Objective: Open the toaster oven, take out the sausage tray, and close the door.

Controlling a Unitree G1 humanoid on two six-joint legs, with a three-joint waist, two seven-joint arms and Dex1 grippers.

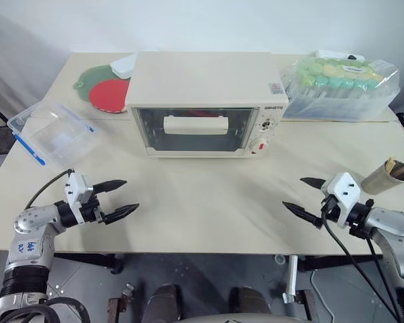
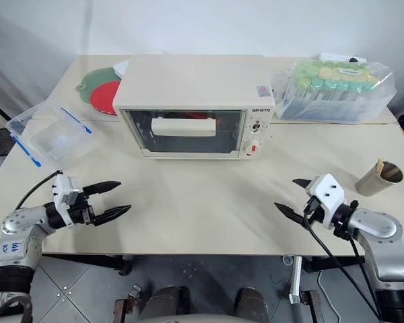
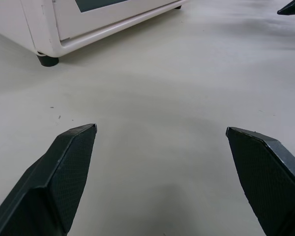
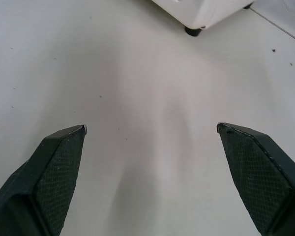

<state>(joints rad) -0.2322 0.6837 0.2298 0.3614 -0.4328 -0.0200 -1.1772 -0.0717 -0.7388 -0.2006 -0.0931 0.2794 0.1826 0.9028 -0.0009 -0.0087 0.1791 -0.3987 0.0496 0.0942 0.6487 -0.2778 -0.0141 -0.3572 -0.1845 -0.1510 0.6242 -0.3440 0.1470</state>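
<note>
Looking down over my arms, I see the cream table (image 1: 209, 215) spanning the whole scene, and at its middle toward the far side sits the toaster oven (image 1: 205, 104), glass front facing me. Its door (image 1: 195, 130) is shut, the cream bar handle (image 1: 195, 124) lying level across the glass, with red-marked knobs (image 1: 259, 144) on the panel to the right. Through the glass I catch something red behind the handle — I can't tell whether that is the sausage tray.

To the oven's right sits a clear bag of green- and yellow-capped tubes (image 1: 340, 87). On my left a clear plastic box with blue clips (image 1: 50, 131) lies tilted near the table's edge; behind it, a red disc (image 1: 110, 95) overlaps a green one (image 1: 87, 79) just beside the oven's left wall. A metal cup (image 1: 387, 177) rests near my right arm.

My left gripper (image 1: 118, 199) hangs above the near left of the table, fingers spread wide and empty. My right gripper (image 1: 306, 196) mirrors it on the near right — also spread wide, holding nothing, well apart from the oven.
</note>
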